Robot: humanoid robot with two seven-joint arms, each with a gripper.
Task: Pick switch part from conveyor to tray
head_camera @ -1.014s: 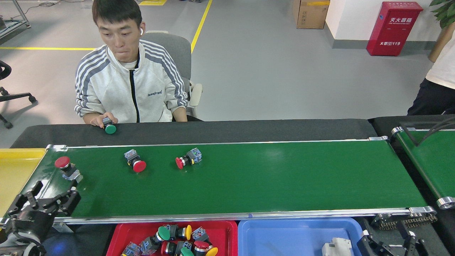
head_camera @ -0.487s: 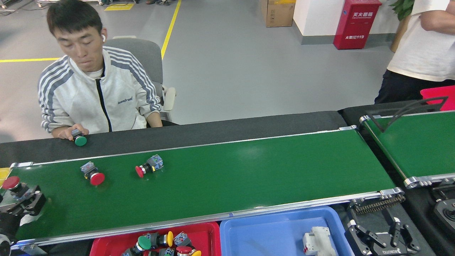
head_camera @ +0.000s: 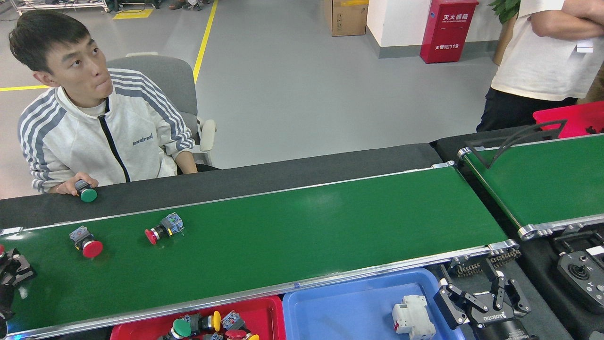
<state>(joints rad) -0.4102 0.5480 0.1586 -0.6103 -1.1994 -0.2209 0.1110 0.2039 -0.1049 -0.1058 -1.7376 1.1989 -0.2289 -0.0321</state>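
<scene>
In the head view, two red-capped switch parts lie on the conveyor (head_camera: 283, 236), one (head_camera: 86, 241) near its left end and another (head_camera: 164, 228) just to the right of it. Both are well apart from the right gripper (head_camera: 481, 300), which is seen spread open in front of the conveyor's near edge by its right end, beside the blue tray (head_camera: 339, 307). The left gripper (head_camera: 12, 271) is cut off at the conveyor's left end; whether anything is grasped cannot be told. The red tray (head_camera: 264, 311) is cropped below. Compared with the earlier frame, the conveyor and the parts are seen further left.
</scene>
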